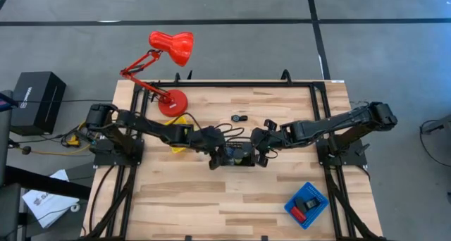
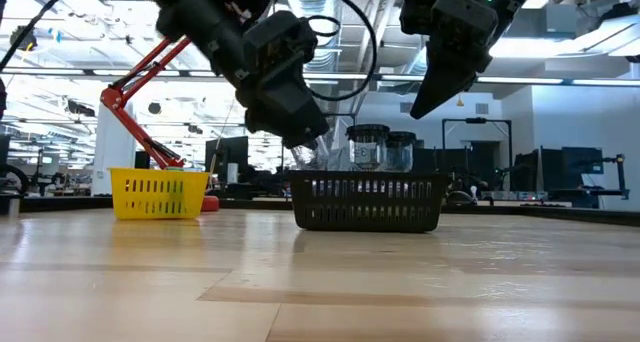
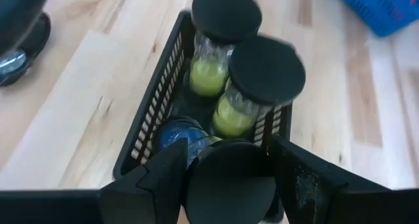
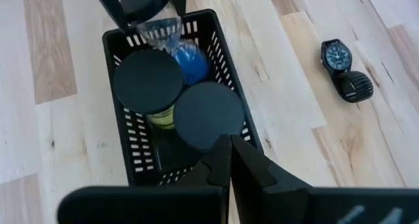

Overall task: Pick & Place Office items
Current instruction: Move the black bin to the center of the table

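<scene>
A black slotted tray [image 1: 243, 161] [image 3: 141, 129] stands mid-table. In it stand two sand timers [image 3: 208, 47] [image 3: 262, 86] with black disc caps and yellow-green sand, also seen in the low view [image 2: 368, 147]. A third timer, with blue sand [image 4: 188, 63] [image 3: 175, 135], is at the tray's left end, and my left gripper [image 3: 229, 165] [image 1: 217, 155] is shut on it. My right gripper [image 4: 229, 165] [image 1: 259, 155] hangs shut above the tray's right end and touches nothing. My left gripper pinches the blue timer's upper black cap [image 3: 229, 185] between its two fingers [image 3: 163, 175], one on either side of the disc. The fingers slant down from the table's left. The timer hangs tilted below them, its glass [image 2: 312, 152] over the tray's left end; its lower end is hidden.
A yellow tray [image 1: 180, 134] [image 2: 160, 194] stands left of the black one, beside the red lamp's base [image 1: 173, 102]. A blue tray [image 1: 306, 204] holding small items sits near the front right corner. A wristwatch [image 4: 337, 55] and a dark ribbed piece [image 4: 353, 85] lie behind the black tray.
</scene>
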